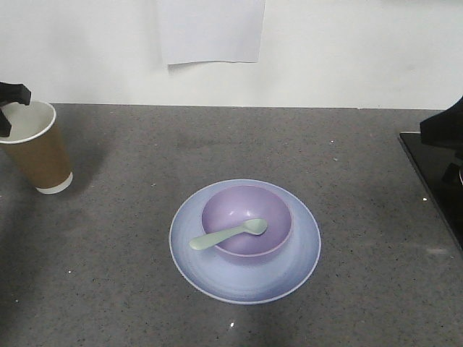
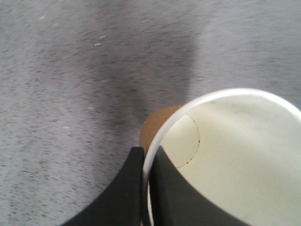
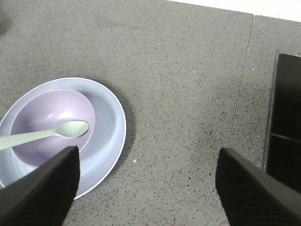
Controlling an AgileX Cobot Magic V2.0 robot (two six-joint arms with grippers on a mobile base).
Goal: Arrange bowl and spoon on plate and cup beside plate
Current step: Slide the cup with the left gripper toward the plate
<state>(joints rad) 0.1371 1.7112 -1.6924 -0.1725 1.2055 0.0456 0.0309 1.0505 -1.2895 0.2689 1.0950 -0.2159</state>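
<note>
The lavender bowl (image 1: 247, 220) sits on the pale blue plate (image 1: 244, 271) in the middle of the counter. The mint spoon (image 1: 227, 236) lies in the bowl with its handle over the left rim. The brown paper cup (image 1: 36, 153) stands tilted at the far left, well apart from the plate. My left gripper (image 2: 149, 162) is shut on the cup's (image 2: 225, 155) white rim, one finger inside and one outside. My right gripper (image 3: 148, 162) hangs open above bare counter to the right of the plate (image 3: 110, 129), holding nothing.
A black panel (image 1: 434, 181) lies along the counter's right edge. A white wall with a sheet of paper (image 1: 210, 29) closes the back. A seam (image 3: 242, 80) runs across the counter near the panel.
</note>
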